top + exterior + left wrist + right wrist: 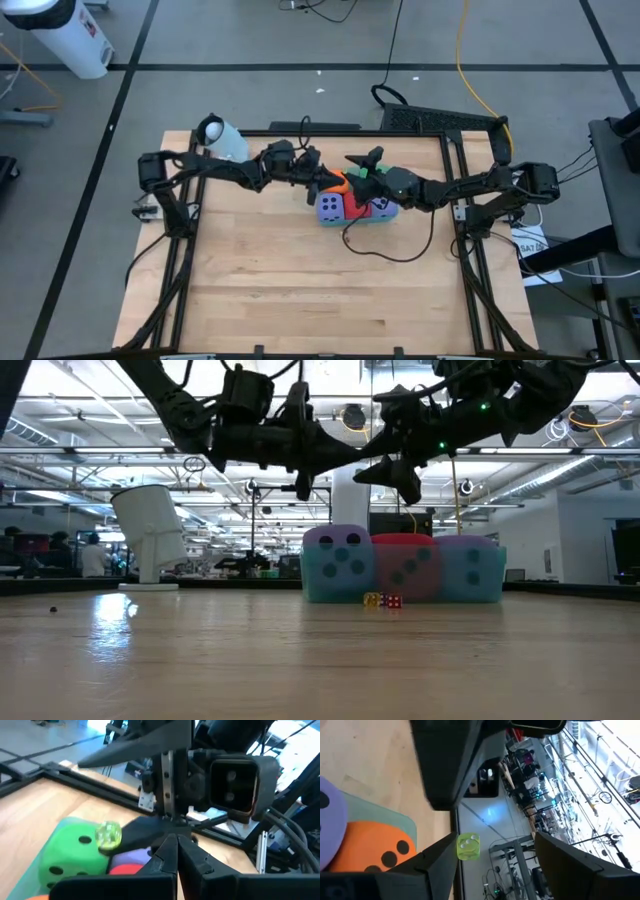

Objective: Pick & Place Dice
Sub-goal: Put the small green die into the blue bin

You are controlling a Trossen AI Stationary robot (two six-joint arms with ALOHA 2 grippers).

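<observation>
Overhead, both arms are meeting above the middle of the table (300, 290). The left gripper (318, 180) and right gripper (362, 165) are hovering tip to tip over a cluster of dice: a purple die (329, 206), a red die (352, 207), an orange die (338, 182) and a green die (375, 174).

From table height, purple, red and a second purple die (465, 555) are sitting in a row in a pale teal tray (490, 585), with both grippers hanging above them and touching none.

Past the left wrist, the left fingers (167, 857) are pressing together with nothing between them. A small green die (108, 834) is showing just beside one right finger.

Past the right wrist, the right fingers (437, 857) are standing apart, and the small green die is sitting against one fingertip only; I cannot tell what is holding it there.
</observation>
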